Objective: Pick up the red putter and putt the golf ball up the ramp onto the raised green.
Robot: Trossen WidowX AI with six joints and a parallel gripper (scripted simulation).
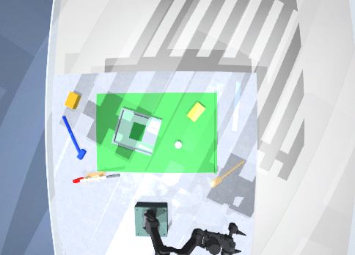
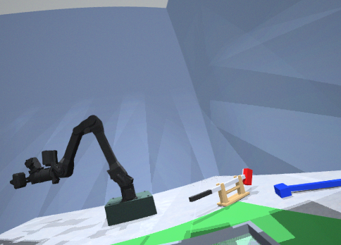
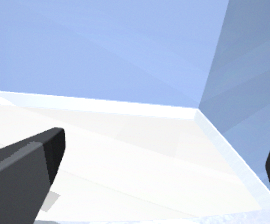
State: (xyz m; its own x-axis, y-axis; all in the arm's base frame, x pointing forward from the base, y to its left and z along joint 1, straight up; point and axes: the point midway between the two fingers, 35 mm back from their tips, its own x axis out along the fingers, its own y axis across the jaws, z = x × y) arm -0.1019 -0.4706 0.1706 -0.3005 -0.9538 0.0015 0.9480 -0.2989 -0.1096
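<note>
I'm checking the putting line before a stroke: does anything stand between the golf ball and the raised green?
Nothing visible stands between the golf ball and the grey-walled raised green; the yellow block lies off to one side.
</note>
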